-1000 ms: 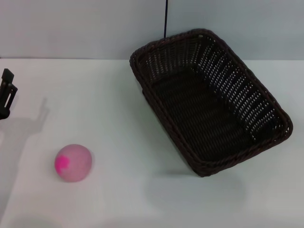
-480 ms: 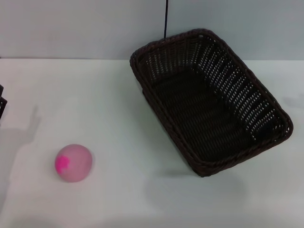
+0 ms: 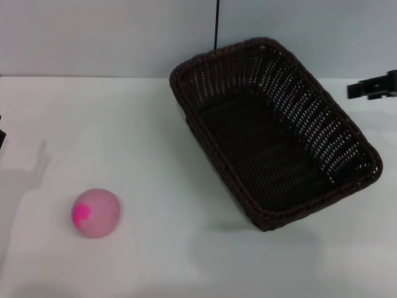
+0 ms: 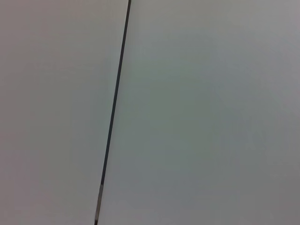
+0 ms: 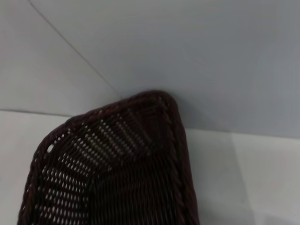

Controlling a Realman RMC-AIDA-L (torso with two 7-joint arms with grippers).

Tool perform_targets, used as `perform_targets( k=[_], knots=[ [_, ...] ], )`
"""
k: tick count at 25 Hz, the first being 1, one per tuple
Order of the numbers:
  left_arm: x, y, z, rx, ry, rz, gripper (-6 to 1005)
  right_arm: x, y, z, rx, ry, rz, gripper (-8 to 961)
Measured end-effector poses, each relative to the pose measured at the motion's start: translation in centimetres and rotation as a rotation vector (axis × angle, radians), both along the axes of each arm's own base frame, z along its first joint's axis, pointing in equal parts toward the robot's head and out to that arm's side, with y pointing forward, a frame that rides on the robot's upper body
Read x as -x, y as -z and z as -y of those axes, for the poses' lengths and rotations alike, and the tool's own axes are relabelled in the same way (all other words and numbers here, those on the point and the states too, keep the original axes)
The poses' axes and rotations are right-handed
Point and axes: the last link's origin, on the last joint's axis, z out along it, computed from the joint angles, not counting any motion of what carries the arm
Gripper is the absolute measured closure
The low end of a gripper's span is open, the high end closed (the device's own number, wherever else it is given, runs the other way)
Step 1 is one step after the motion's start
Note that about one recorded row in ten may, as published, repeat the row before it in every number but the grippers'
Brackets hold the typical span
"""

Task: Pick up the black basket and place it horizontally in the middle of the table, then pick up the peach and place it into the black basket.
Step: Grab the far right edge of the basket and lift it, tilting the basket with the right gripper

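Observation:
The black basket [image 3: 276, 133] sits slanted on the right half of the white table [image 3: 155, 124], its long side running from the far middle to the near right. The right wrist view shows one end of the basket [image 5: 131, 159]. The peach [image 3: 95, 213] lies on the table at the near left, magenta blotch facing left. My right gripper [image 3: 372, 87] shows at the right edge, beside the basket's far right side and apart from it. Only a dark sliver of my left arm [image 3: 2, 138] shows at the left edge; its gripper is out of view.
A grey wall [image 3: 93, 37] stands behind the table, with a thin dark vertical line [image 3: 216, 25] above the basket. The left wrist view shows only the wall and that dark line [image 4: 115, 103].
My left arm has drawn back out past the left edge. My right gripper has come into view at the right edge. The basket and the peach have not moved.

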Motion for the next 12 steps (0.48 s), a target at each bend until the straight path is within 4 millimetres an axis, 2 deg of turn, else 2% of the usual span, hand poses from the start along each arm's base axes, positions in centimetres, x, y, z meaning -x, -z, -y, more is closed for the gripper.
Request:
perform_targets(
  k=[7, 12],
  knots=[
    [-0.3, -0.2, -0.3, -0.011, 0.022, -0.005, 230, -0.1, 3.5, -1.2, 0.003, -0.01, -0.016, 336],
    [-0.3, -0.2, -0.3, -0.01, 0.022, -0.005, 229, 0.1, 4.7, -1.7, 0.003, -0.015, -0.014, 336]
  ],
)
